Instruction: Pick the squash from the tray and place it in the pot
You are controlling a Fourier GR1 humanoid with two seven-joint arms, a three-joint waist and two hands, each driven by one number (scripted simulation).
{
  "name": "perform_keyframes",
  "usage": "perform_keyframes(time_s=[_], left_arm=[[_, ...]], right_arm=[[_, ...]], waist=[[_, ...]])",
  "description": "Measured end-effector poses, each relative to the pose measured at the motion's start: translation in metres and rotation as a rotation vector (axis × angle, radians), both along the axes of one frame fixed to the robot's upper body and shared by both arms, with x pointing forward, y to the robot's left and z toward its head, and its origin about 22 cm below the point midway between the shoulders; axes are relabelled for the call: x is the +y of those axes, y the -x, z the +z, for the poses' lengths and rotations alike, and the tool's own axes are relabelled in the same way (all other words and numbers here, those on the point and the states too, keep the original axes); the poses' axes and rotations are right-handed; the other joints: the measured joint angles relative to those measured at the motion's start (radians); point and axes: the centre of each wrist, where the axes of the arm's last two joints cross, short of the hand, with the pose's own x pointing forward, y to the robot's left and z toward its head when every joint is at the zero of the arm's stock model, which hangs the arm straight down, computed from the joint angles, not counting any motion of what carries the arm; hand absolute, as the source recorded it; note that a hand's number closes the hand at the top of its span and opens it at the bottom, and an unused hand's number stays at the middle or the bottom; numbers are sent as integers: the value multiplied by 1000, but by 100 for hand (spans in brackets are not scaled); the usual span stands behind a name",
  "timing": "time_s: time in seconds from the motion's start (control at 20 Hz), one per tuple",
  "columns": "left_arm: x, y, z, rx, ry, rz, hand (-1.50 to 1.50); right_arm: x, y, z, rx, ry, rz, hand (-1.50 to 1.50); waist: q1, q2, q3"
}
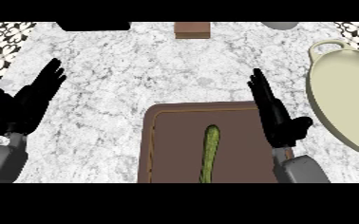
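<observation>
A long, thin green squash (210, 153) lies lengthwise on the brown tray (165, 137) at the lower middle of the counter. The cream pot (335, 92) with a loop handle stands at the right edge, partly cut off by the view. My right hand (277, 116) hovers over the tray's right rim, fingers straight and pointing away, a short way right of the squash and not touching it. At the left edge rests my left hand (32, 99), open with fingers up, far from the tray.
A black object (93, 26) sits at the back left, a small brown block (192, 30) at the back middle, and a grey round thing (280, 25) at the back right. Marble counter lies between the tray and the pot.
</observation>
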Motion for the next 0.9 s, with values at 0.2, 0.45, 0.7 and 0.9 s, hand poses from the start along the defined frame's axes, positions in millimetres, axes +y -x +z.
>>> perform_keyframes(time_s=[0.2,0.45,0.7,0.9], left_arm=[[-7,1,14,-71,5,45,0],[-27,-5,23,-156,50,101,0],[-46,2,31,-172,78,131,0],[-50,8,33,-179,85,141,0]], right_arm=[[-16,-13,10,-79,24,23,150],[-55,-26,25,-218,344,29,-150],[-63,-3,-5,-343,338,5,-150],[-65,10,6,-429,343,66,-150]], waist=[[6,-1,-12],[11,-5,-24],[2,-3,-21],[-3,-3,-21]])
